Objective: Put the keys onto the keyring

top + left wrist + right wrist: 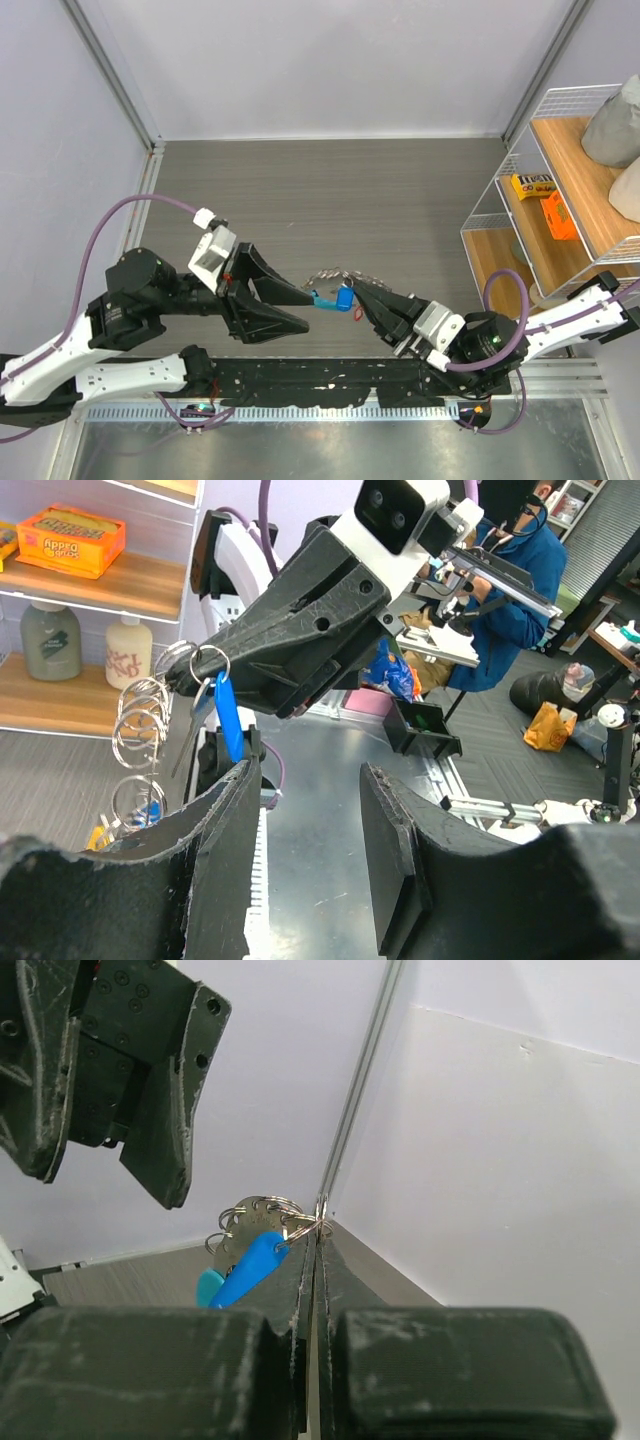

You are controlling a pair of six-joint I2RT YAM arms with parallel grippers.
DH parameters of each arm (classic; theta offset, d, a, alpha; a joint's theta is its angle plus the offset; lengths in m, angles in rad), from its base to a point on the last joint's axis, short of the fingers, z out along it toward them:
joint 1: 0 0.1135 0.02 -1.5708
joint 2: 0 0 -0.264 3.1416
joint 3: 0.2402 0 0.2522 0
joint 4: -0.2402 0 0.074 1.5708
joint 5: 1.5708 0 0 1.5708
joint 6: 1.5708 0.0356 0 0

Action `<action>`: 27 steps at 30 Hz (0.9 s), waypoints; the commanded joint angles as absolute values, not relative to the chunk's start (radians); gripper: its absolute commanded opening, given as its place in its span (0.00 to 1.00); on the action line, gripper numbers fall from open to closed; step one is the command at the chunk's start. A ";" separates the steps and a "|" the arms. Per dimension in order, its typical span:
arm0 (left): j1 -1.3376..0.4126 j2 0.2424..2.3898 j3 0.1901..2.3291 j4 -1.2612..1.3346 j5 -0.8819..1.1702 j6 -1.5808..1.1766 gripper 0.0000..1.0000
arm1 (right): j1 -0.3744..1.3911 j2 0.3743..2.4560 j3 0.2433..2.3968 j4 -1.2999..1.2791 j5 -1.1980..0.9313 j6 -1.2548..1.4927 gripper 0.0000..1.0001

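Note:
The keyring [335,274] is a string of silvery rings hanging in the air over the table's middle. My right gripper [358,292] is shut on one of its rings. In the right wrist view that ring [320,1222] sits pinched at the tips of the closed fingers. A key with a blue tag [250,1265] hangs from it, and a lighter blue piece [208,1285] shows just behind. My left gripper [308,308] stands open just left of the blue key [345,297], holding nothing. The left wrist view shows the rings [140,720] and the blue tag [228,715] above its left finger [225,820].
A wire shelf [500,190] with wooden boards and orange boxes [555,215] stands at the right edge. A black cable track [330,375] and a metal strip run along the near edge. Grey walls close the back and left.

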State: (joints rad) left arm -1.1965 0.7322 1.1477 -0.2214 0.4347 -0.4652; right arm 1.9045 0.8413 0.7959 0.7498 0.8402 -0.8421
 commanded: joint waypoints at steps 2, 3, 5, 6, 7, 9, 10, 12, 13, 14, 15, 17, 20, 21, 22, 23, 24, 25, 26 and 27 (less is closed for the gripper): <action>-1.201 0.747 1.216 -0.255 0.416 -0.430 0.50 | 1.924 0.776 0.819 0.683 0.773 -0.756 0.06; -1.200 0.752 1.224 -0.262 0.416 -0.416 0.50 | 1.924 0.755 0.818 0.661 0.755 -0.723 0.06; -1.200 0.759 1.238 -0.273 0.416 -0.400 0.50 | 1.924 0.715 0.813 0.620 0.730 -0.681 0.06; -1.200 0.759 1.246 -0.275 0.417 -0.391 0.50 | 1.925 0.695 0.810 0.586 0.715 -0.667 0.06; -1.200 0.761 1.249 -0.276 0.422 -0.387 0.50 | 1.924 0.683 0.808 0.572 0.709 -0.641 0.06; -1.201 0.767 1.262 -0.279 0.426 -0.376 0.50 | 1.924 0.654 0.813 0.525 0.689 -0.597 0.06; -1.200 0.770 1.267 -0.279 0.433 -0.370 0.50 | 1.925 0.640 0.819 0.490 0.675 -0.582 0.06; -1.200 0.772 1.279 -0.282 0.437 -0.361 0.50 | 1.924 0.621 0.833 0.436 0.651 -0.534 0.06; -1.200 0.775 1.282 -0.281 0.443 -0.359 0.50 | 1.924 0.618 0.836 0.422 0.643 -0.506 0.06; -1.200 0.775 1.284 -0.273 0.446 -0.359 0.50 | 1.924 0.612 0.847 0.391 0.623 -0.482 0.06; -1.200 0.778 1.287 -0.268 0.454 -0.359 0.50 | 1.922 0.609 0.851 0.378 0.617 -0.471 0.06; -1.200 0.784 1.290 -0.249 0.474 -0.362 0.51 | 1.925 0.609 0.868 0.344 0.595 -0.443 0.06; -1.201 0.796 1.287 -0.216 0.502 -0.371 0.51 | 1.924 0.614 0.890 0.298 0.559 -0.393 0.06; -1.200 0.799 1.285 -0.213 0.509 -0.373 0.51 | 1.924 0.612 0.891 0.298 0.542 -0.382 0.06; -1.200 0.802 1.284 -0.203 0.514 -0.379 0.51 | 1.924 0.611 0.890 0.299 0.532 -0.364 0.06; -1.200 0.805 1.279 -0.193 0.526 -0.385 0.51 | 1.924 0.607 0.888 0.307 0.525 -0.357 0.06; -1.200 0.807 1.270 -0.171 0.535 -0.393 0.51 | 1.925 0.604 0.882 0.317 0.516 -0.339 0.06; -1.201 0.807 1.261 -0.147 0.548 -0.400 0.51 | 1.924 0.598 0.868 0.343 0.506 -0.330 0.06; -1.201 0.808 1.249 -0.124 0.557 -0.413 0.51 | 1.925 0.600 0.862 0.359 0.502 -0.316 0.06; -1.200 0.807 1.240 -0.098 0.569 -0.422 0.51 | 1.924 0.598 0.853 0.383 0.500 -0.310 0.06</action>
State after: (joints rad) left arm -1.1969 0.8059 1.2568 -0.2344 0.5003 -0.3889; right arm 1.9068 0.6327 0.8349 0.2798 0.5602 -0.3862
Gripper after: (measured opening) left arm 0.508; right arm 0.062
